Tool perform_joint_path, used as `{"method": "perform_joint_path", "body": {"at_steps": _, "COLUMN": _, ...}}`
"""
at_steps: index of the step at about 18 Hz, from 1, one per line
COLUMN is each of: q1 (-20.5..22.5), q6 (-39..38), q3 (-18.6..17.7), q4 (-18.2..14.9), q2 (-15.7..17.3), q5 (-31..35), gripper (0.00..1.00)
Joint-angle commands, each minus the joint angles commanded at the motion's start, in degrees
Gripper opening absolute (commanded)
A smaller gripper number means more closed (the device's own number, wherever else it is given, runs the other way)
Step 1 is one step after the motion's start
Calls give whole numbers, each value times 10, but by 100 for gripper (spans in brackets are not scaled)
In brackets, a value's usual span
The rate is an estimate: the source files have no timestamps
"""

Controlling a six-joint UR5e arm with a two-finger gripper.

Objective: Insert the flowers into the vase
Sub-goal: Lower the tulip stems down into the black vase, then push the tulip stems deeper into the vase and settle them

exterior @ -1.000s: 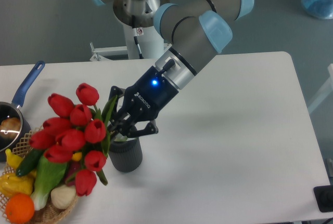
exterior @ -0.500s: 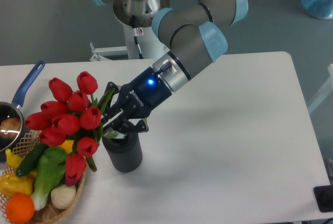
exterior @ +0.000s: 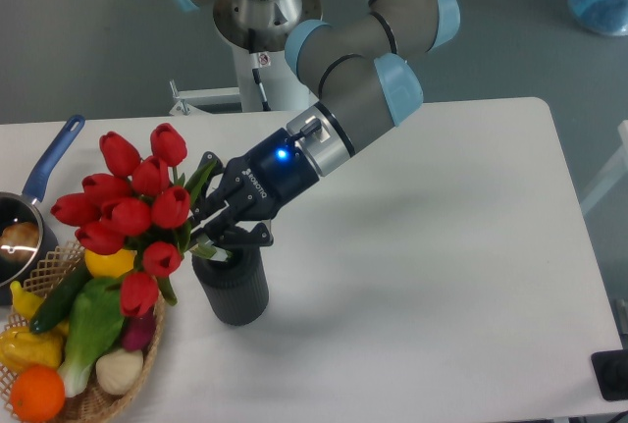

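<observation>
Tabletop; flowers (exterior: 126, 209) stems hidden behind end effector (exterior: 208, 232)

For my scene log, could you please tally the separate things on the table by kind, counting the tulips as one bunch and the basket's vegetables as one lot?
Bunch of red tulips, held by the gripper: 1
Dark grey vase: 1
Wicker basket of vegetables: 1
Blue-handled saucepan: 1
Total: 4

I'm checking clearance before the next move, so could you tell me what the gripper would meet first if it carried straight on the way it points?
Most likely the flowers it already grips; the gripper points down-left, just above the vase mouth, though depth is uncertain.
</observation>
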Motion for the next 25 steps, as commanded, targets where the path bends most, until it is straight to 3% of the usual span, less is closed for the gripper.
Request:
{"method": "perform_joint_path", "body": {"at_steps": 8, "q1": 23, "q6": 76, "q3": -54, "q4": 0, "q2": -4, "q5": -58, "gripper": 15}}
{"method": "perform_joint_path", "body": {"at_steps": 17, "q1": 28, "q6": 115, "q3": -69, "q4": -1, "q2": -8, "q5": -72, "gripper": 15}}
{"method": "perform_joint_path", "body": {"at_steps": 25, "q1": 31, "q6": 127, "q3": -74, "q4": -1, "q2": -33, "q5": -71, "gripper": 15}}
